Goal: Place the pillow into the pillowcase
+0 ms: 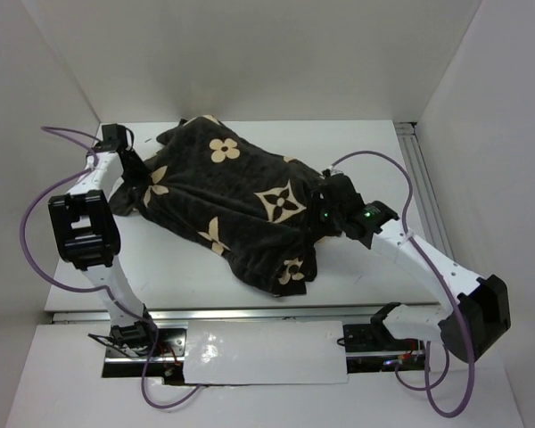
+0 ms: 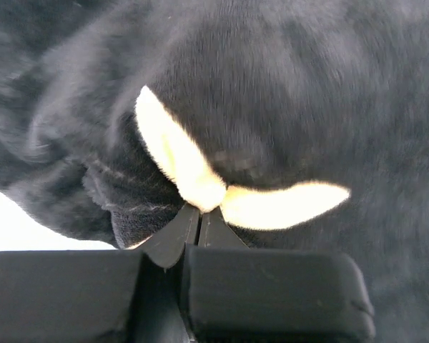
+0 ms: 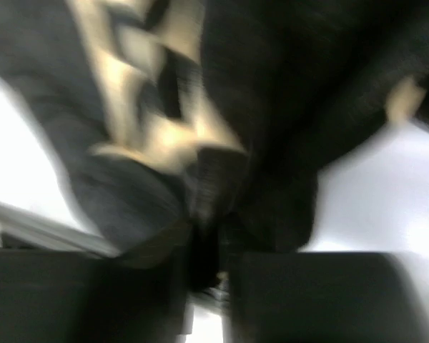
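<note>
White worktop (image 1: 205,278) carries everything, with pale walls closing it in on three sides. Across its middle lies the dark brown-black plush pillowcase (image 1: 241,201), printed with tan four-petal flowers and four-pointed stars. It is spread slantwise from the far left corner toward the near centre, mounded and creased, and one loose flap hangs toward the near edge. What fills it is hidden under the fabric. The white-and-black left arm (image 1: 85,227) rises from its base, bends at a black elbow and reaches to the pillowcase's far left side. The matching right arm (image 1: 428,259) stretches in from the near right to the cloth's right edge, where the fabric is drawn up into a peak. Purple cables loop along both arms. In the left wrist view the black left fingers (image 2: 179,236) are pressed together, pinching a fold of the plush right at the centre of a tan flower (image 2: 200,182). The right wrist view is badly blurred. The right fingers (image 3: 300,286) appear closed, with a dark fold of the pillowcase running down into the narrow slit between them.
</note>
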Controlling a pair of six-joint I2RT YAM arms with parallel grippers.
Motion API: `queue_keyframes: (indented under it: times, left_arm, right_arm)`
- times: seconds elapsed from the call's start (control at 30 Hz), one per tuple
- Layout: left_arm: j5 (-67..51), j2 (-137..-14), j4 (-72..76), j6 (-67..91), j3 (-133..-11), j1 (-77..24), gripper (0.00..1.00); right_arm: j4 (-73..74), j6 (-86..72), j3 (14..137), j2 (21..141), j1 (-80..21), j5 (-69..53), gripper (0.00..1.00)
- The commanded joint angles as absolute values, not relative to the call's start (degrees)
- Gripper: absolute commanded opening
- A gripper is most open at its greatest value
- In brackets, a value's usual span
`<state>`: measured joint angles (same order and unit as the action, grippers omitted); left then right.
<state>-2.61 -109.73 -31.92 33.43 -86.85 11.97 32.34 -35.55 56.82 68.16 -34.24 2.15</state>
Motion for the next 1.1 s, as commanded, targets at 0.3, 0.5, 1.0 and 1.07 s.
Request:
queue_keyframes:
  times: [0.3,0.5,1.0,1.07]
  left_arm:
    - [3.3,-111.5,-37.9,35.3,-95.1,22.7,0.00]
    - [-0.4,-109.9,-37.4,34.7,-94.6,25.0,0.18]
    - [-7.6,-105.9,-34.0,34.3,-87.5,27.2,0.67]
    - [-7.0,-106.4,-33.4,34.3,-87.5,26.5,0.57]
  right_arm:
    - [41.3,-33.7,58.5,62.8,-29.5,8.4,0.82]
    - [32.9,-31.8,54.1,71.0,-26.5,10.4,0.77]
    - [17.3,-10.4,61.0,80.9,-54.9,4.9,1.00]
    - [15.2,-7.4,60.3,81.7,-61.2,9.3,1.00]
